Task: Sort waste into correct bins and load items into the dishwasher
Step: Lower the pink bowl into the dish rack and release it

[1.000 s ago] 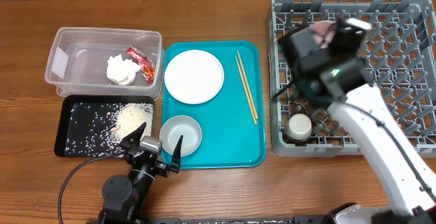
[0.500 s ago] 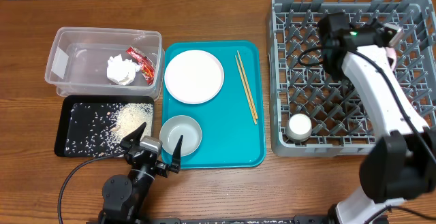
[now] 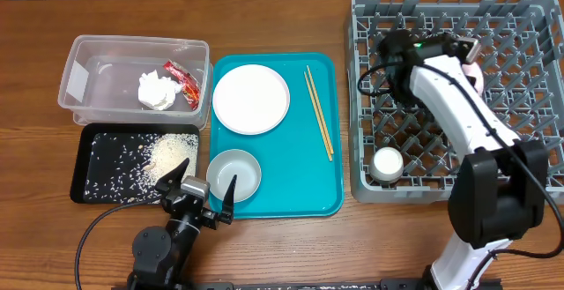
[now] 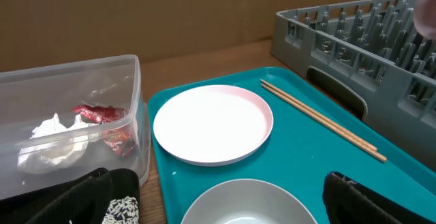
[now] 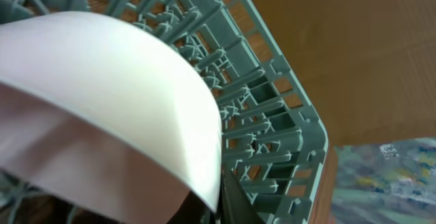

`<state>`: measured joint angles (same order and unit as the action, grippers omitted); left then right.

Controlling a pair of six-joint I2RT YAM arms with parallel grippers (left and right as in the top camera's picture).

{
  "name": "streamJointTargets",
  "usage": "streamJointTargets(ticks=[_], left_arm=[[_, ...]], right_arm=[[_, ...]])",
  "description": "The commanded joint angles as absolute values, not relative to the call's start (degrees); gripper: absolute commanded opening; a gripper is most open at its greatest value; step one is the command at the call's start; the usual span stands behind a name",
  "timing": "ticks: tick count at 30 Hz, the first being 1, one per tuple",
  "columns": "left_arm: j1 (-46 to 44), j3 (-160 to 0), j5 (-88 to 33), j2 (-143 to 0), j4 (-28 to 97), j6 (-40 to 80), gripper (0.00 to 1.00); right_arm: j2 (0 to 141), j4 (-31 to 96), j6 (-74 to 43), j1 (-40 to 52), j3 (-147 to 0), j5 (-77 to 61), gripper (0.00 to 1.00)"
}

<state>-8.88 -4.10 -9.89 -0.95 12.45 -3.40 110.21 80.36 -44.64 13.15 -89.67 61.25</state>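
We see a wood-grain table (image 3: 352, 246) under even light, w/ a plain brown backdrop (image 4: 136, 13) across the top, and mottled grey-green floor (image 5: 385, 180) lower right in the right wrist view.

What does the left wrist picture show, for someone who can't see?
A round white plate sits on a teal tray, with wooden chopsticks to its right and a bowl nearest the camera. A clear tub at left holds a napkin and red wrapper; a grey dish rack stands at right.
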Motion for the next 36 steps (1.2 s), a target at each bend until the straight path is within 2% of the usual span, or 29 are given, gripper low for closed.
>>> streamJointTargets(ticks=[1,7,11,13,15,18,19,23,28,31,36], left_arm=[[-8.60,-3.88,-10.55,-0.25,12.40,-3.86,1.00],[-8.60,-3.88,-10.55,-0.25,12.40,-3.86,1.00],[-8.60,-3.88,-10.55,-0.25,12.40,-3.86,1.00],[-8.60,-3.88,-10.55,-0.25,12.40,-3.86,1.00],[-8.60,-3.88,-10.55,-0.25,12.40,-3.86,1.00],[-8.60,-3.88,-10.52,-0.25,12.40,-3.86,1.00],[-8.60,-3.88,-10.55,-0.25,12.40,-3.86,1.00],[-8.60,-3.88,-10.55,-0.25,12.40,-3.86,1.00],[-8.60,-3.88,-10.55,-0.25,12.40,-3.86,1.00],[-8.60,-3.88,-10.55,-0.25,12.40,-3.86,1.00],[-8.60,-3.88,-10.52,-0.25,12.40,-3.86,1.00]], right_arm=[[111.20,81.41,-45.10,13.72,-89.95,58.28,0.04],[111.18,84.90,-46.68,14.96,-89.97,54.13,0.05],[111.13,87.66,-50.00,15.59,-90.11,48.12,0.14],[110.80,87.81,-49.98,16.05,-90.26,45.15,0.26],[109.86,87.79,-49.98,16.67,-90.70,41.74,0.49],[107.15,87.50,-49.36,18.15,-92.27,35.92,0.67],[106.17,87.29,-48.40,18.68,-92.79,34.02,0.69],[100.64,81.36,-37.39,21.82,-93.95,19.81,0.71],[95.66,71.05,-22.00,28.03,-93.95,-7.62,0.71],[96.23,68.45,-22.17,32.64,-93.56,-13.23,0.71],[99.35,62.15,-24.71,41.21,-89.43,-12.88,0.68]])
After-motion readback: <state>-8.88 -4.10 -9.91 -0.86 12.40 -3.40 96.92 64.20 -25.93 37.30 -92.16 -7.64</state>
